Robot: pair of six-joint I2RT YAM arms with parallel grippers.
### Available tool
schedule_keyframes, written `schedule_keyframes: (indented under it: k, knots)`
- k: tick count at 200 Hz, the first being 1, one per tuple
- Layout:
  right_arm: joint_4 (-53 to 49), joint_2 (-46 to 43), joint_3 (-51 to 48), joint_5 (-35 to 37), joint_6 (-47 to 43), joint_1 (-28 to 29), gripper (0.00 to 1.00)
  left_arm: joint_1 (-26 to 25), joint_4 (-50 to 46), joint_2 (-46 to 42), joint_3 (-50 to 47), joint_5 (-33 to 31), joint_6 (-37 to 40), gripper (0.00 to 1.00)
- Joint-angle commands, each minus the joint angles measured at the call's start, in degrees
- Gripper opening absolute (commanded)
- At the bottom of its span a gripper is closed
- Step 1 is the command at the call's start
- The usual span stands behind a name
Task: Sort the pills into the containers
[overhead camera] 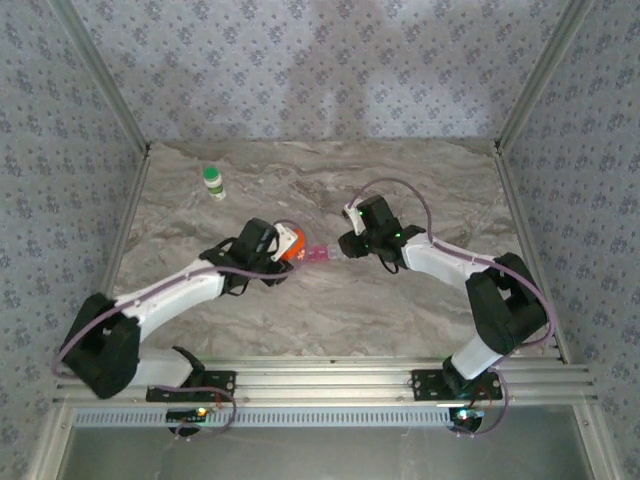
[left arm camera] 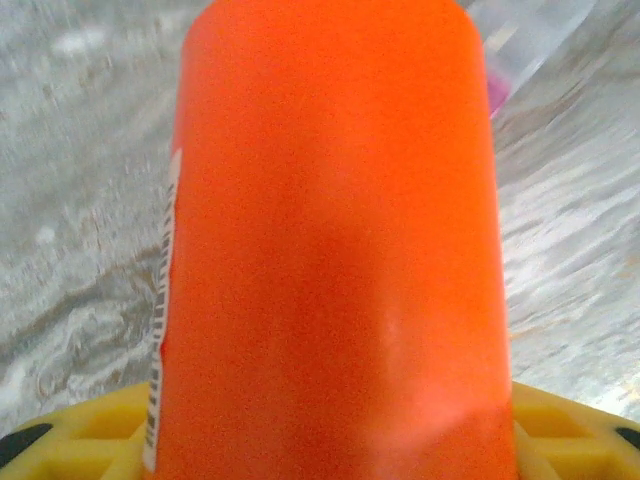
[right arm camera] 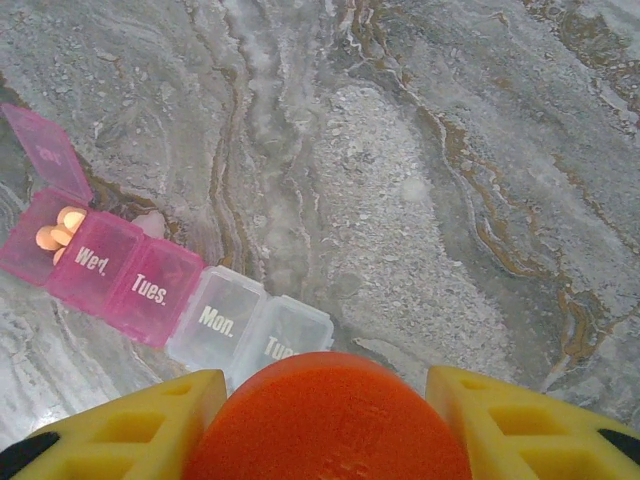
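On the table [overhead camera: 400, 310], the left gripper [overhead camera: 280, 246] is clamped on the orange bottle [left arm camera: 330, 250], which points at the pill box [right arm camera: 150, 280] lying mid-table between both grippers. The step in hand appears to be pouring pills [right arm camera: 58, 236] into the open pink end compartment, which holds a few. The right gripper [right arm camera: 325, 395] is closed around an orange cap [right arm camera: 325, 425] near the box's clear end, and the next move likely brings the cap and the bottle together to close the bottle. A green-capped bottle [overhead camera: 213, 181] stands well apart at rear left; the crowding of both grippers at the box is the main obstruction.
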Motion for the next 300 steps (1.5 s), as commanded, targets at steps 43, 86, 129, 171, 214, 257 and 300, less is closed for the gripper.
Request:
schedule_keyframes:
  k: [43,86,129,171,214,257,300]
  knots:
    - [-3.11,-12.62,4.93,-8.35,-0.14,0.90,0.00,0.11,38.31,-20.09,-14.76,8.77,2.09,0.00]
    - [0.64,-20.82,11.77,-25.53,-4.40,0.95,0.00,0.38,63.17,-27.63,-22.29,11.06,5.34,0.00]
    - [1.68,-19.29,21.80,-39.79,-8.61,1.96,0.00,1.42,61.44,-22.78,-17.81,16.16,8.45,0.00]
    - [0.55,-16.54,25.49,-48.77,-11.86,3.16,0.00,1.46,63.12,-19.32,-16.62,18.03,7.63,0.00]
    - [-2.06,-13.50,24.93,-48.23,-14.79,4.21,0.00,1.43,64.79,-18.28,-16.04,21.11,6.02,0.00]
    - [-1.29,-11.41,23.66,-46.61,-14.20,3.48,0.00,1.44,66.15,-17.69,-15.70,24.12,5.28,0.00]
    - [-5.52,-8.99,25.34,-59.23,-17.09,3.28,0.00,1.44,64.69,-16.60,-14.24,27.95,5.46,0.00]
